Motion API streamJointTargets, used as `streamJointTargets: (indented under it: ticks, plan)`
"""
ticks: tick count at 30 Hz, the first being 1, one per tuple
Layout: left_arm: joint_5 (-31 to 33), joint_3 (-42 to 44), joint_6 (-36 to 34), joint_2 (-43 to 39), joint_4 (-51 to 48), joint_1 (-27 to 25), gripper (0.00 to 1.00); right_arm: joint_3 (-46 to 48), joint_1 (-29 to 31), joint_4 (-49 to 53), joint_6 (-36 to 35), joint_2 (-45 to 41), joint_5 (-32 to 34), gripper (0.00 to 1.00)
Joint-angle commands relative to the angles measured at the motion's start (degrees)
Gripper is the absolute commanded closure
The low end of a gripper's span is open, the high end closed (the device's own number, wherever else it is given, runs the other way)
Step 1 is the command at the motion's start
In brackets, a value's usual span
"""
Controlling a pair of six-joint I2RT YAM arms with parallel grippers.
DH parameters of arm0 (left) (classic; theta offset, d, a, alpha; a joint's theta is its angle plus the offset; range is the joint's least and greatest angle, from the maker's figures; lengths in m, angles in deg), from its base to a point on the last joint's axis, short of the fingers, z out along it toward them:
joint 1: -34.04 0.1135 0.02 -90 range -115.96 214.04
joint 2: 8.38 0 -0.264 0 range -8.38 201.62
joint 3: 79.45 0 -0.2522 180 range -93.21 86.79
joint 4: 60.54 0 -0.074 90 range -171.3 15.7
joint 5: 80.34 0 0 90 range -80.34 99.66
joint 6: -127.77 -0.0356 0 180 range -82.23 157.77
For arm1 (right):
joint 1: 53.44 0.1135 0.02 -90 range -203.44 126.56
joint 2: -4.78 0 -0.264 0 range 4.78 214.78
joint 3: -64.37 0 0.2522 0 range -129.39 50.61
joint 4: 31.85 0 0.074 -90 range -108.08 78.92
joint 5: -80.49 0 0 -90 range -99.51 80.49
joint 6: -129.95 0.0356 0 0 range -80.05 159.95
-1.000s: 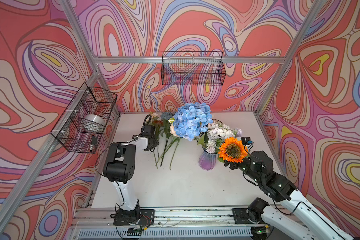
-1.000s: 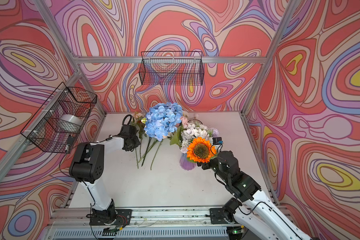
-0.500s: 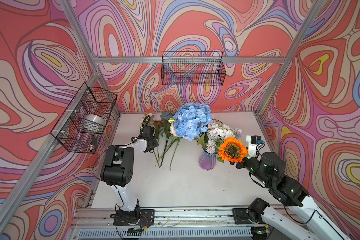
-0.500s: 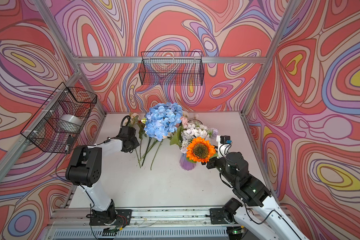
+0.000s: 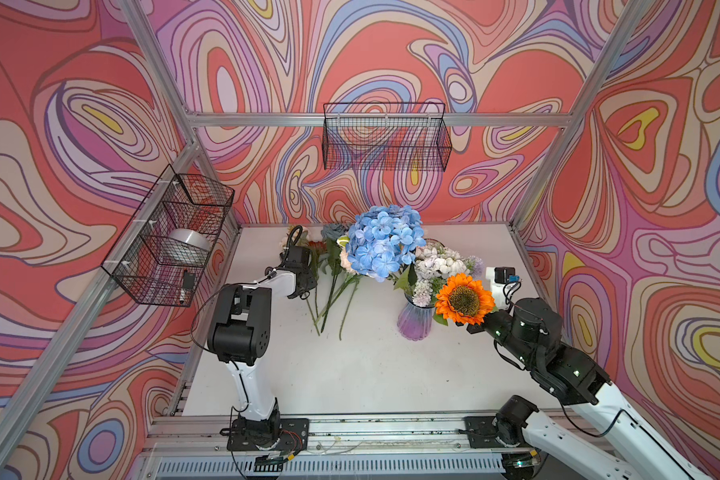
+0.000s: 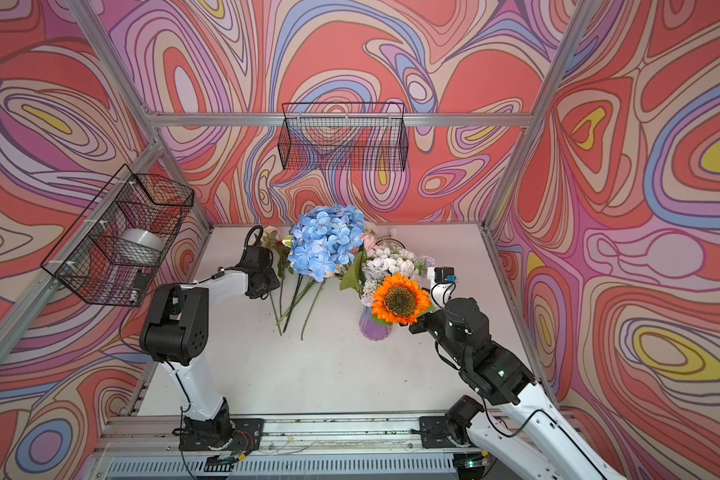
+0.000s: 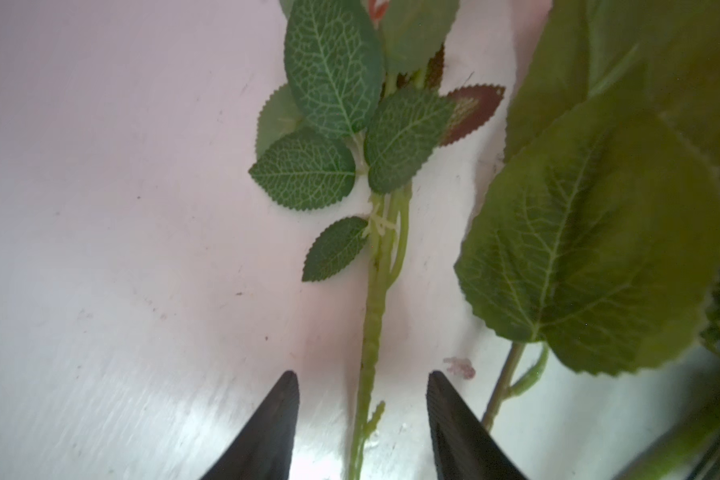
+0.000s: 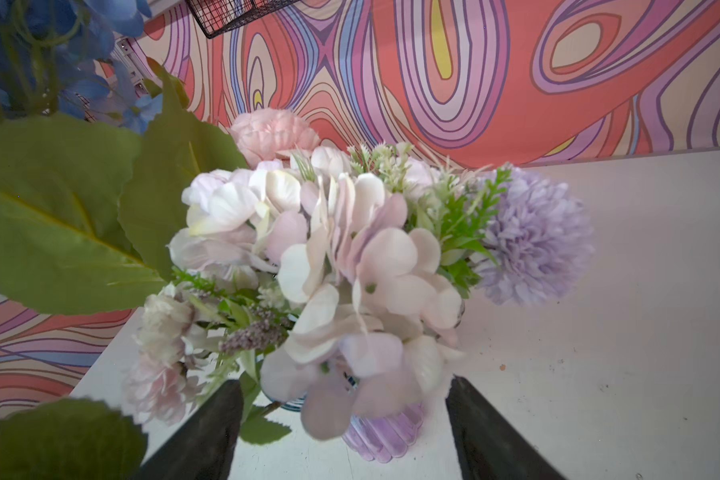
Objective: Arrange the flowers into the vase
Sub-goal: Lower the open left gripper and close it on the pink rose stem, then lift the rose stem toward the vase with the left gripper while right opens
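Note:
A ribbed purple vase [image 5: 414, 324] [image 6: 374, 328] [image 8: 385, 436] holds pale pink and lilac flowers [image 8: 341, 257], an orange sunflower [image 5: 464, 299] [image 6: 400, 299] and a tall blue hydrangea [image 5: 383, 241] [image 6: 325, 241]. Several more flowers lie on the table to its left, green stems [image 5: 329, 299] [image 6: 292, 303] pointing forward. My left gripper [image 7: 361, 376] [image 5: 310, 276] [image 6: 267, 282] is low over them, open, with one stem [image 7: 371, 324] between its fingers, untouched. My right gripper [image 8: 344, 380] is open, empty, just right of the vase, its fingertips hidden under the sunflower in both top views.
A wire basket [image 5: 385, 137] hangs on the back wall. Another [image 5: 171, 237] on the left wall holds a silver roll. Aluminium posts stand at the corners of the white table [image 5: 350, 374]. A large green leaf [image 7: 591, 249] lies beside the stem.
My left gripper's fingers have parted around the stem on the table. The right arm drew back a little to the right of the vase; the sunflower stays in place.

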Motion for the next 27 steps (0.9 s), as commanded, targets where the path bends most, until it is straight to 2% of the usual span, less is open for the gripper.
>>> streamJointTargets:
  ticks: [1, 5, 11, 15, 16, 22, 27]
  plan:
    - [0.1, -3.0, -0.9, 2.4, -4.3, 0.5, 0.51, -1.2, 0.1, -1.4, -0.7, 0.1, 0.3, 0.21]
    - [0.7, -3.2, -1.1, 3.6, -4.8, 0.5, 0.67, -1.3, 0.1, -1.9, -1.0, 0.0, 0.4, 0.21]
    - [0.9, -3.4, -1.1, 4.8, -5.0, 0.7, 0.73, -2.0, 0.1, -2.3, -1.8, 0.3, 0.6, 0.21]
    - [0.7, -4.0, -1.2, 5.3, -5.4, 0.7, 0.98, -2.2, 0.1, -2.4, -2.1, 0.5, 0.3, 0.21]
    - [0.7, -3.8, -1.1, 5.2, -5.2, 0.7, 1.00, -2.3, 0.1, -2.4, -2.2, 0.4, 0.3, 0.21]
    - [2.0, -1.3, 0.1, 3.8, -3.3, 0.8, 1.00, -2.1, 0.1, -3.3, -2.8, -0.2, 0.1, 0.21]
    - [1.8, 3.1, 0.1, 0.9, 2.9, 0.7, 1.00, -1.9, 0.1, -5.4, -3.3, -0.5, -0.9, 0.21]
